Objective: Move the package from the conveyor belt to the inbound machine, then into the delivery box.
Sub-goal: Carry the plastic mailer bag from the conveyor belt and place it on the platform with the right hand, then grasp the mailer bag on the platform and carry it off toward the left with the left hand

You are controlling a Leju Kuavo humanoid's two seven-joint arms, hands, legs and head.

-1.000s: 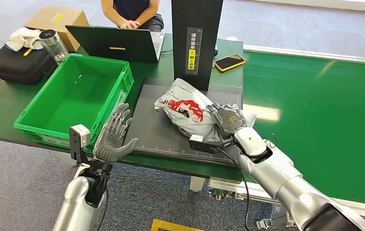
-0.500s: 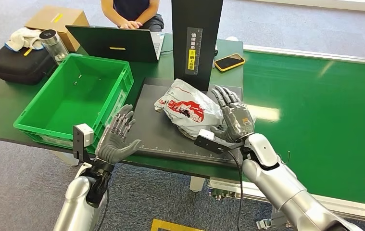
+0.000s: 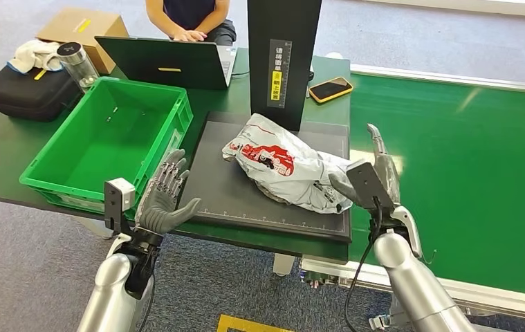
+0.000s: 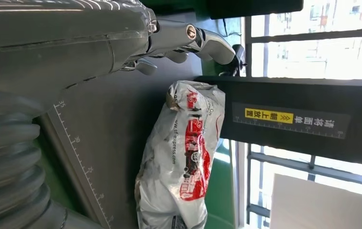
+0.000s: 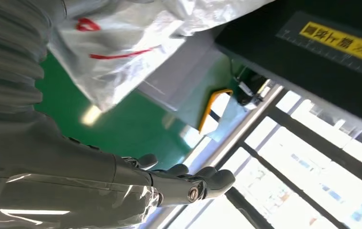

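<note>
Both hands, left hand (image 3: 164, 200) and right hand (image 3: 377, 169), empty with fingers spread, flank the white-and-red plastic package (image 3: 283, 164) on the black machine platform (image 3: 228, 190); grip its middle firmly before lifting toward the green plastic crate (image 3: 48, 176).

Ahead of the left hand (image 3: 164, 200) (fingers spread, holding nothing) the scale plate (image 3: 235, 190) lies bare up to the package (image 3: 283, 166), so that side is open. Just beside this hand on its outer side stands the wall of the green crate (image 3: 169, 149). Past the package rises the black post (image 3: 283, 59), blocking the far side. The right hand (image 3: 377, 173), fingers straight, stands just beside the package's other end, with bare belt (image 3: 467, 173) beyond it.
</note>
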